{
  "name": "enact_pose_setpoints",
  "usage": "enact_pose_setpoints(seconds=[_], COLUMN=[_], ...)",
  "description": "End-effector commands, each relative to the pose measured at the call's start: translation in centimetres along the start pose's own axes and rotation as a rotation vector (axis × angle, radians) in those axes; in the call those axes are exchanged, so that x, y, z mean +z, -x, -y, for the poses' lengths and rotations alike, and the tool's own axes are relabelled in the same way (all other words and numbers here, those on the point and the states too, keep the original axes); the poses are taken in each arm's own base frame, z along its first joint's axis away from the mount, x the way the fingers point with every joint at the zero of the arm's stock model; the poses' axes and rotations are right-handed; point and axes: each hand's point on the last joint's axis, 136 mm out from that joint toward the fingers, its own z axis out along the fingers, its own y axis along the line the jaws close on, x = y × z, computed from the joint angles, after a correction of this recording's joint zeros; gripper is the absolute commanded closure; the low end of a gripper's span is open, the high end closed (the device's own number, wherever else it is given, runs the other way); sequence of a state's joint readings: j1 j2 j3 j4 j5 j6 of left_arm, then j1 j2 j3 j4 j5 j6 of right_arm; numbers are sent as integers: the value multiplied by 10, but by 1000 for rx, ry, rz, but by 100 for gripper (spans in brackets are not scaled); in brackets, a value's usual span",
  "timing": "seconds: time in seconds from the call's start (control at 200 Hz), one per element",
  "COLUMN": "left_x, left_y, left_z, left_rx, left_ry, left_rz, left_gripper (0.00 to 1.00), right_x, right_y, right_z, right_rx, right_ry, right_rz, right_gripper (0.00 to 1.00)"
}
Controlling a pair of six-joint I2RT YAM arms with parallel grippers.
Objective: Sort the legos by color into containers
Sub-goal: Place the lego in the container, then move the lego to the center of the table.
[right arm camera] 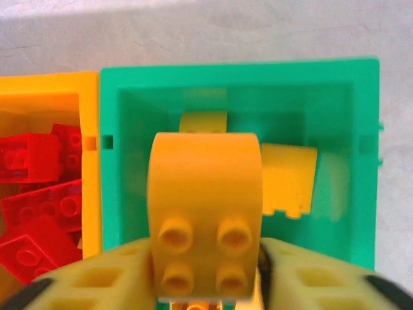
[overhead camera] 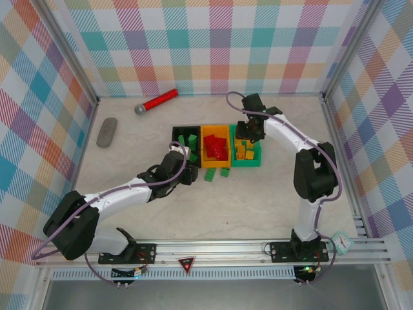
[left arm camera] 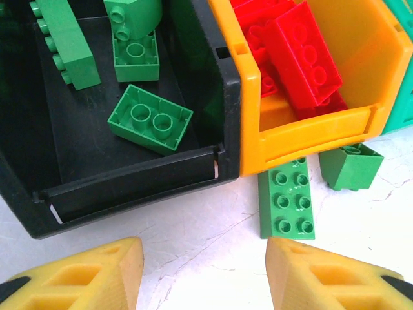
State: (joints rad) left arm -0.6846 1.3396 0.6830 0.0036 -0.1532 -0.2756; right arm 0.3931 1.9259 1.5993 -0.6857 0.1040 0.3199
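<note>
Three bins sit in a row on the table [overhead camera: 258, 200]. The black bin [overhead camera: 175, 139] is on the left, the orange bin [overhead camera: 204, 145] is in the middle and the green bin [overhead camera: 245, 163] is on the right.

The green bricks [left arm camera: 150, 118] lie in the black bin. The red bricks [left arm camera: 303, 58] are piled in the orange bin. More yellow bricks [right arm camera: 288, 177] lie in the green bin.

The left gripper [left arm camera: 203, 258] is open with nothing in it. It is over the table, just near the black bin. Two loose green bricks lie on the table by the near side of the orange bin, one flat [left arm camera: 286, 197] and one tipped [left arm camera: 352, 166].

The right gripper [right arm camera: 206, 271] squeezes a yellow brick [right arm camera: 205, 187] between its fingers, right above the green bin
</note>
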Motion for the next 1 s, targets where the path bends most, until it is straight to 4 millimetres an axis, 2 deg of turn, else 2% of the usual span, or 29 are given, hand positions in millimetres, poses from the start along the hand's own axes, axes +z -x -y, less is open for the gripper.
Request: enact_pose_setpoints(seconds=[0.0, 0.09, 0.23, 0.44, 0.495, 0.635, 0.845, 0.995], left_x=[2, 4, 8, 12, 13, 19, 26, 34], left_y=[0, -2, -6, -8, -9, -12, -16, -25], left_z=[3, 8, 18, 24, 26, 31, 40, 45], left_rx=[-26, -32, -33, -31, -29, -20, 10, 44], left_ry=[-30, -54, -108, -139, -144, -165, -198, -199], left_rz=[1, -10, -32, -52, -56, -82, -124, -172], left_gripper=[47, 47, 46, 45, 44, 44, 43, 42], right_x=[-2, -3, -7, -11, -11, -21, -38, -31], right_y=[-1, -5, -18, -57, -70, -86, -90, -97], right_z=[-1, -2, -2, -3, 2, 17, 33, 42], right_rx=[-27, -17, -20, -39, -36, -27, -44, -37], right_ry=[-13, -4, 8, 55, 51, 15, -22, -54], right_rz=[-19, -19, -20, -23, -18, 28, 120, 116], right_gripper=[38, 34, 33, 32, 32, 30, 29, 29])
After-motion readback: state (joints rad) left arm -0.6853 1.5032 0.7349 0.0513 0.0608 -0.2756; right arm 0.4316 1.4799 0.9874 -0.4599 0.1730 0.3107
